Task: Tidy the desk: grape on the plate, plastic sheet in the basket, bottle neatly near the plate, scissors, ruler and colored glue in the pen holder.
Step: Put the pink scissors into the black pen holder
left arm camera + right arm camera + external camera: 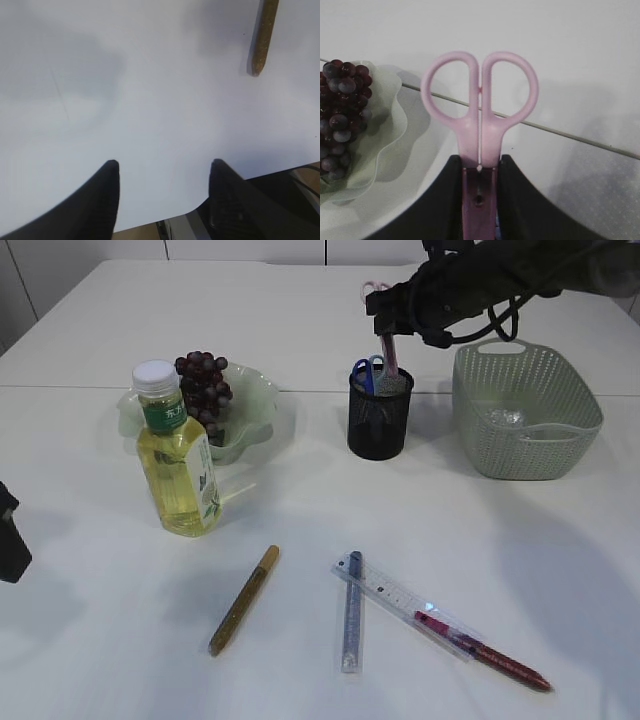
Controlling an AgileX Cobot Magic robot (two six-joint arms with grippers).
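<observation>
My right gripper (480,161) is shut on pink scissors (480,100), handles pointing away from it. It holds them (389,350) upright right over the black mesh pen holder (380,420), lower end at the rim. Blue scissors (368,372) stand in the holder. Dark grapes (205,390) lie on the pale green plate (255,400). The bottle (178,455) of yellow drink stands just in front of the plate. A clear ruler (405,602) and gold (244,598), silver (352,615) and red (490,652) glue sticks lie near the front. My left gripper (164,162) hangs open over bare table.
The green basket (525,455) stands right of the pen holder with a crumpled clear plastic sheet (507,417) inside. The left gripper (10,540) sits at the far left edge of the exterior view. The table's front edge shows just under its fingers, with the gold glue stick (264,35) beyond.
</observation>
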